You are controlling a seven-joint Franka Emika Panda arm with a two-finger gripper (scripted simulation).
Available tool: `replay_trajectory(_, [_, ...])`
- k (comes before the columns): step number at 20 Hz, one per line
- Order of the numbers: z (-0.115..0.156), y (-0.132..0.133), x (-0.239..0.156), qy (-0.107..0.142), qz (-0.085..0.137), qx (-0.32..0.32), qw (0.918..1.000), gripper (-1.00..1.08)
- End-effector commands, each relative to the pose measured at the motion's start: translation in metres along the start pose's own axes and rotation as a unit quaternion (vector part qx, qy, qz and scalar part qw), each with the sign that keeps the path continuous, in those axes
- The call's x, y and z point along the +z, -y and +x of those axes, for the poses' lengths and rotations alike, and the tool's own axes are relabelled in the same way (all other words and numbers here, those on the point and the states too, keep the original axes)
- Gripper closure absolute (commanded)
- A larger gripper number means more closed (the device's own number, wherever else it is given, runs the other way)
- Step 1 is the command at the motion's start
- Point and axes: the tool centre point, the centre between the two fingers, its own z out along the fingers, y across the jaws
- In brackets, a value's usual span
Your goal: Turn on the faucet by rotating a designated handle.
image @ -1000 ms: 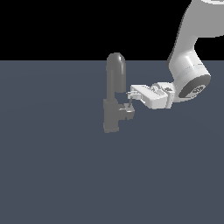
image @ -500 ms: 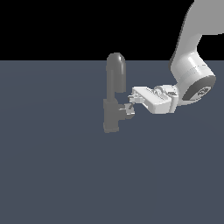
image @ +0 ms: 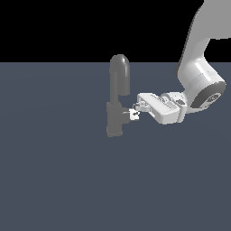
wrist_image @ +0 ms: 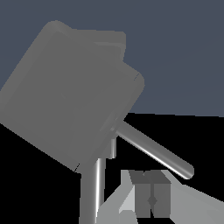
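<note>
You are looking at the faucet (image: 118, 97) standing upright on the dark counter (image: 58, 180), directly ahead of the claw (image: 134, 114), which is reaching in sideways at the level of the blocky base. The handle (image: 127, 114) is jutting out of that base toward the claw, and the fingertips are sitting right at it. They are not pinching it; the wrist view is showing them closed together with nothing between, by the grey block (wrist_image: 70, 92) and thin rods close up. Expect a rigid, smooth stub turning stiffly on a fixed pivot. Take hold near its outer end and push around the pivot.
</note>
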Motion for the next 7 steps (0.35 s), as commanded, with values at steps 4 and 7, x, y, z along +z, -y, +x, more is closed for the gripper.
replay_trajectory(4, [0.05, -0.023, 0.001, 0.005, 0.002, 0.02, 0.9998, 1.08])
replay_trajectory(7, [0.063, -0.029, 0.001, 0.006, 0.002, 0.023, 0.9997, 1.08])
